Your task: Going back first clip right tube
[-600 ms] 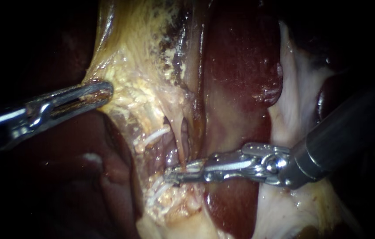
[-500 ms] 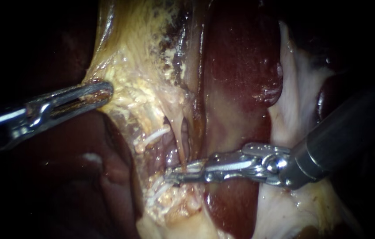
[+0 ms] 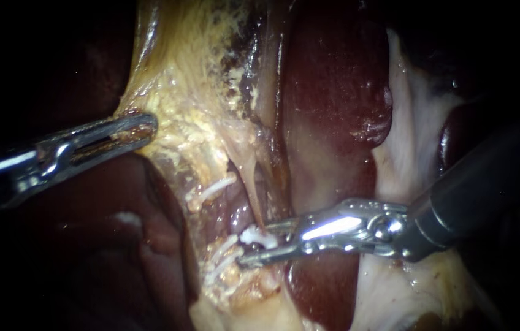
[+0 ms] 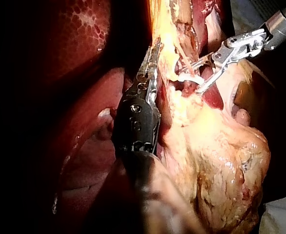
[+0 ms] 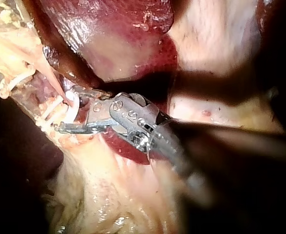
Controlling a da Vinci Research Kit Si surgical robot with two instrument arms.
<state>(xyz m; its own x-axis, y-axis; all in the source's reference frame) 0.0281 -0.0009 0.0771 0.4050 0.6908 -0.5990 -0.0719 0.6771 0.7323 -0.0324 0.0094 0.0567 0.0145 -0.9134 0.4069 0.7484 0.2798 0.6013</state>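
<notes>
Right instrument (image 3: 256, 246) jaws parted, gripping nothing, white clip (image 3: 251, 235) on the tube (image 3: 249, 184) right at their tips, left instrument (image 3: 143, 127) jaws clamped on yellow fatty tissue (image 3: 180, 122), well apart from the clip, liver (image 3: 333, 92) beside the right shaft.

Endoscope view: the shaft of the left instrument (image 3: 146, 127) leaves the frame at the left, dim and blurred. The ends of its jaws are buried in the yellow tissue (image 3: 177, 132) they grip. The shaft of the right instrument (image 3: 254, 245) sinks into darkness at the right. The tube (image 3: 252, 202) is mostly covered where it meets the white clip (image 3: 252, 235) and is too small to trace.

Left wrist view: much of the liver (image 4: 84, 29) lies in shadow. The left instrument's shaft blurs near the camera, and the frame cuts off the right instrument's shaft.

Right wrist view: the right instrument's shaft blurs near the camera.
</notes>
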